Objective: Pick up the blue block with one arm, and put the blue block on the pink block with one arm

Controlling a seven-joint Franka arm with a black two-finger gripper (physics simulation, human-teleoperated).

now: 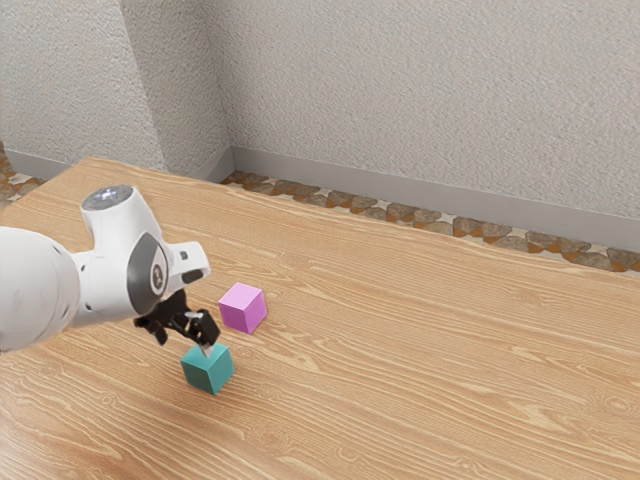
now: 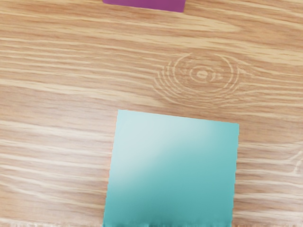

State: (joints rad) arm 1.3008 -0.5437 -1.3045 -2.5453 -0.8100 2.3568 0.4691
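Blue block (image 1: pixel 208 368) rests on the wooden table (image 1: pixel 420 330), just beside the pink block (image 1: pixel 243 307) on its near side. The gripper (image 1: pixel 205 347) hangs directly above it; whether it is spread cannot be told.

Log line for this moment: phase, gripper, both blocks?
phase: approach | gripper: directly over blue block | blue block: on table | pink block: on table beside it, apart, nothing on top

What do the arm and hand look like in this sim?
The arm is white, with smooth, rounded shells. A light grey round cap tops one joint, and a grey disc with a dark rim sits on that joint's side. The hand is black and angular.
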